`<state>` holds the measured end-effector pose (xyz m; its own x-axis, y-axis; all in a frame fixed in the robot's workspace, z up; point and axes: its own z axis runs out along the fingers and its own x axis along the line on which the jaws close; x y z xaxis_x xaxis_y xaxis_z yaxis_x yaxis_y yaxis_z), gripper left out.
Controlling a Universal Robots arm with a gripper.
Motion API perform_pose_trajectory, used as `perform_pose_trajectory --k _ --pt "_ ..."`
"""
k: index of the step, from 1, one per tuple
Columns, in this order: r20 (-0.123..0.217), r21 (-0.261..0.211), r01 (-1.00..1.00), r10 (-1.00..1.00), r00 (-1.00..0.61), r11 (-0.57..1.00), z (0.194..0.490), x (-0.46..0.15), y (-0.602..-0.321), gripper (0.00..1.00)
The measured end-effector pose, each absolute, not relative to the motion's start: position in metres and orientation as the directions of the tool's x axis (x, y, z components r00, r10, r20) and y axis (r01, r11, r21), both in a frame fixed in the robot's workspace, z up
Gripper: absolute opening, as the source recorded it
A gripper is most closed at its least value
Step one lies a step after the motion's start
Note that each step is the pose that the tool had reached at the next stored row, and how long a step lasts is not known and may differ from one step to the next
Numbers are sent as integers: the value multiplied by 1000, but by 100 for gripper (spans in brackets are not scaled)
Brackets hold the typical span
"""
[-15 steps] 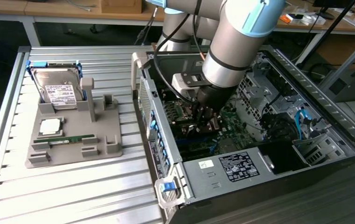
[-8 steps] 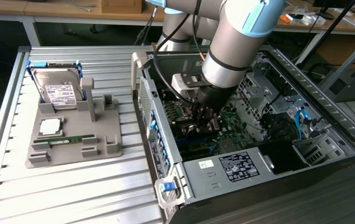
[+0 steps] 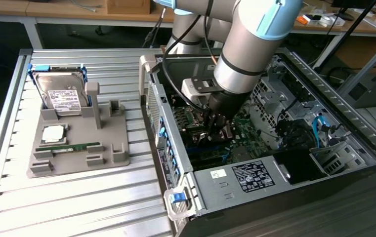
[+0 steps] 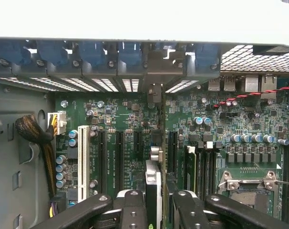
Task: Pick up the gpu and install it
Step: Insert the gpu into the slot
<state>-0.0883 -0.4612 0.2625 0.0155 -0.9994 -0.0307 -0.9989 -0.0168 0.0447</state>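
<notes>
- The claw (image 4: 153,210) is clenched on the gpu (image 4: 153,183), which stands on edge between its fingers inside the open computer case (image 3: 372,148).
- Card's long axis runs parallel to the motherboard (image 4: 135,124) slots, straight beneath the claw (one arm only).
- Rear bracket wall (image 4: 111,57) and memory sticks (image 4: 191,164) crowd it; little side room.

Layout: PC case (image 3: 346,148) at exterior view's right, parts tray (image 3: 112,153) at its left.
Hard drive (image 3: 62,94) stands at tray's far end; gripper (image 3: 215,129) w/ gpu (image 4: 153,191) inside case, over motherboard (image 4: 125,124).
</notes>
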Motion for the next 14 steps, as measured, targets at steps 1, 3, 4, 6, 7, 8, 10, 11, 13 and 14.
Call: perform_pose_trajectory --k 1,3,4,6,7,8,10,11,13,14 --pt "-31 45 -999 -999 15 -16 262 -88 -461 27" --pt "-30 45 -999 -999 12 -13 262 -88 -461 27" --pt "-29 45 -999 -1000 11 -13 262 -88 -461 27" --pt "-29 45 -999 -1000 11 -13 261 -88 -461 27" --pt "-29 45 -999 -1000 11 -13 261 -88 -461 27" --pt "-29 45 -999 -1000 11 -13 260 -88 -461 27" --pt "-29 45 -999 -1000 11 -13 259 -88 -461 27" --pt "-29 45 -999 -1000 11 -13 259 -88 -461 27" --pt "-29 45 -999 -1000 11 -13 258 -88 -461 27" --pt "-29 45 -999 -1000 11 -13 258 -88 -461 27"
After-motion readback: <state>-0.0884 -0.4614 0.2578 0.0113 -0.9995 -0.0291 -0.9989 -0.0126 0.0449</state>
